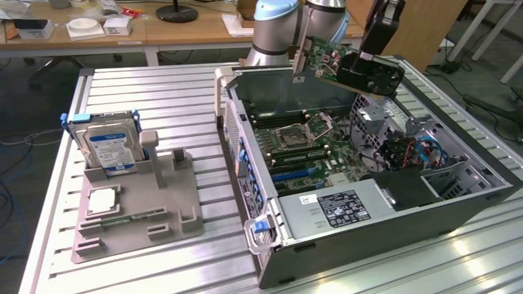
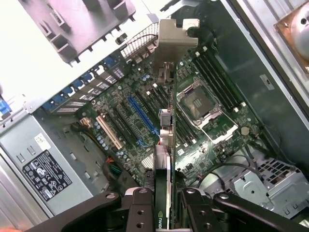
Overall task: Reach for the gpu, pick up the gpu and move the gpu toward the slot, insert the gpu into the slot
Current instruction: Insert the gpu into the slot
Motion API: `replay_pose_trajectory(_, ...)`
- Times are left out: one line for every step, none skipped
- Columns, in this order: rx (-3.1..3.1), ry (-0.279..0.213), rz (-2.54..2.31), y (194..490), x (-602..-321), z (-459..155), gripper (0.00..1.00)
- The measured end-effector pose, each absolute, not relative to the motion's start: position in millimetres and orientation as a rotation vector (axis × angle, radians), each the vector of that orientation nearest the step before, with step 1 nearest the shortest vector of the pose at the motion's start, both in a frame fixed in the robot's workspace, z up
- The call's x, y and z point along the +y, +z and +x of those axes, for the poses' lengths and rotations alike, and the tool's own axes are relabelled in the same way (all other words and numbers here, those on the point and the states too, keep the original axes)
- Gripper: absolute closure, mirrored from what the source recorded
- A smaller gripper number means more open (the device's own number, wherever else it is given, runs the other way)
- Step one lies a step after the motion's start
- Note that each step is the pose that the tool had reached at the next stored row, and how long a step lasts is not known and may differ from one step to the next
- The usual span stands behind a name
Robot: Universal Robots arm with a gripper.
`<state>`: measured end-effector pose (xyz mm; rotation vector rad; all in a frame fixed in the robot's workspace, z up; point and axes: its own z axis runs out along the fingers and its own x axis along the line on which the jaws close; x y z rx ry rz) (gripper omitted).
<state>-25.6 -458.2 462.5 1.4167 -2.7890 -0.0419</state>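
Gripper (image 2: pixel 164 207): clenched on the gpu (image 1: pixel 329 59), one finger (image 2: pixel 140 205) on each face of the card at its fan end.
Gpu: held in the air above the open case (image 1: pixel 368 245), tilted, bracket end away from the gripper; 1 o'clock in the exterior view.
Slot (image 1: pixel 294 174): blue strip on the motherboard (image 1: pixel 323 153), unfilled, roughly 4 o'clock of centre; the gpu is well apart from it.
Hard drive (image 1: pixel 106 146): upright in a grey holder, 9 o'clock.

Hard drive (image 1: pixel 110 149) — upright in grey stand (image 1: pixel 176 199)
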Motion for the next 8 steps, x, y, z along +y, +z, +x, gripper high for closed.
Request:
replay_pose_trajectory(-2.781,-0.042,1.433,462.5,-458.2,-25.6,0.74)
replay_pose_trajectory(-2.773,-0.042,1.447,462.5,-458.3,-25.6,0.74)
replay_pose_trajectory(-2.765,-0.042,1.462,462.5,-458.2,-25.6,0.74)
replay_pose_trajectory(-2.757,-0.041,1.477,462.5,-458.3,-25.6,0.74)
replay_pose_trajectory(-2.749,-0.041,1.491,462.5,-458.3,-25.6,0.74)
replay_pose_trajectory(-2.741,-0.041,1.506,462.6,-458.2,-25.6,0.74)
replay_pose_trajectory(-2.733,-0.041,1.52,462.5,-458.2,-25.6,0.74)
replay_pose_trajectory(-2.725,-0.041,1.535,462.5,-458.3,-25.6,0.74)
